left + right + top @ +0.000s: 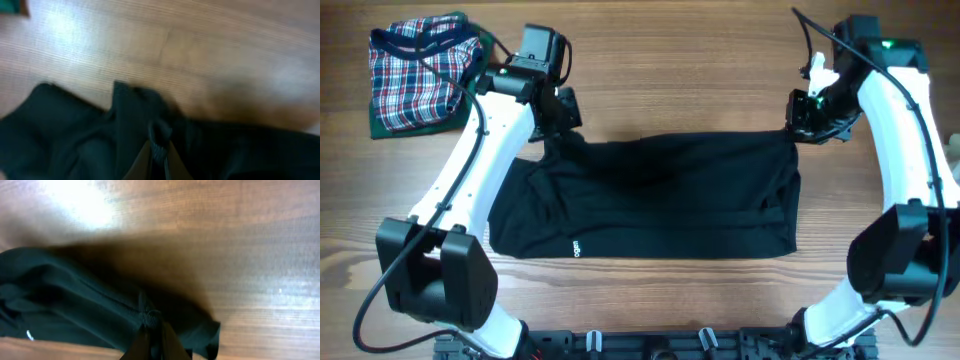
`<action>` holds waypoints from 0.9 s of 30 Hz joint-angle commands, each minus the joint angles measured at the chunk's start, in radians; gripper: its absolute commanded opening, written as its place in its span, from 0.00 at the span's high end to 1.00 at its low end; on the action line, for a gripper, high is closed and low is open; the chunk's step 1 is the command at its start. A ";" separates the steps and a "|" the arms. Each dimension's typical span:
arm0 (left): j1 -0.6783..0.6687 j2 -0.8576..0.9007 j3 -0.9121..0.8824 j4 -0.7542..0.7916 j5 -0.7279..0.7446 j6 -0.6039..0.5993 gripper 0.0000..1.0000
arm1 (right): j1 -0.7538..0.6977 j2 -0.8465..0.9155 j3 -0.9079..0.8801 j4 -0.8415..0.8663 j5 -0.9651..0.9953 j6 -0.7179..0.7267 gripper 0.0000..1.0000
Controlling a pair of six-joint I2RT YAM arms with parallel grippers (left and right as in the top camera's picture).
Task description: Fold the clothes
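Overhead: left gripper (560, 118), right gripper (802, 122) pinch far corners of black garment (650, 195), spread between them; folding barely begun. Plaid garment (420, 70) beyond its left corner, done. Left wrist: blurry, jaws seemingly clamping black garment. Right wrist: likewise.

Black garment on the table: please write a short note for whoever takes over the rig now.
Left gripper: shut on the far left corner of the black garment.
Right gripper: shut on its far right corner.
The garment lies spread across the middle of the table; a plaid garment sits folded at the far left, apart.
Done: both far corners gripped. Left: the fold itself.
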 commanded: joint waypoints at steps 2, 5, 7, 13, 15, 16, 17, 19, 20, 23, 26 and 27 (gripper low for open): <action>-0.003 -0.017 0.006 -0.136 -0.013 -0.051 0.96 | -0.007 -0.018 -0.080 -0.024 -0.043 -0.032 0.96; -0.003 -0.017 0.006 -0.151 -0.014 -0.050 0.96 | -0.007 -0.019 -0.094 0.006 -0.057 -0.054 0.96; -0.003 -0.017 0.006 -0.103 -0.014 -0.050 0.96 | -0.007 -0.019 -0.093 0.053 -0.124 -0.140 0.96; -0.019 -0.088 0.006 -0.097 0.002 -0.050 0.96 | -0.007 -0.100 -0.094 0.087 -0.195 -0.223 0.96; -0.048 -0.138 0.005 -0.124 0.002 -0.051 0.96 | -0.007 -0.122 -0.094 0.045 -0.194 -0.219 0.96; -0.063 -0.147 0.004 -0.142 0.002 -0.052 0.96 | -0.007 -0.122 -0.094 0.026 -0.191 -0.216 0.95; -0.070 -0.148 0.003 -0.160 0.002 -0.056 0.96 | -0.007 -0.122 -0.101 0.014 -0.178 -0.183 0.96; -0.076 -0.146 -0.035 -0.168 0.002 -0.079 0.96 | -0.007 -0.122 -0.145 0.015 -0.145 -0.127 0.96; -0.076 -0.145 -0.049 -0.167 0.002 -0.082 0.96 | -0.007 -0.122 -0.170 0.021 -0.145 -0.119 0.96; -0.075 -0.142 -0.179 -0.122 0.002 -0.127 0.96 | -0.007 -0.122 -0.329 0.098 -0.127 -0.082 0.96; -0.075 -0.142 -0.300 -0.028 -0.011 -0.130 0.96 | -0.016 -0.122 -0.426 0.188 -0.108 -0.022 0.96; -0.074 -0.142 -0.325 0.000 -0.026 -0.130 0.96 | -0.022 -0.122 -0.438 0.203 -0.092 -0.008 0.96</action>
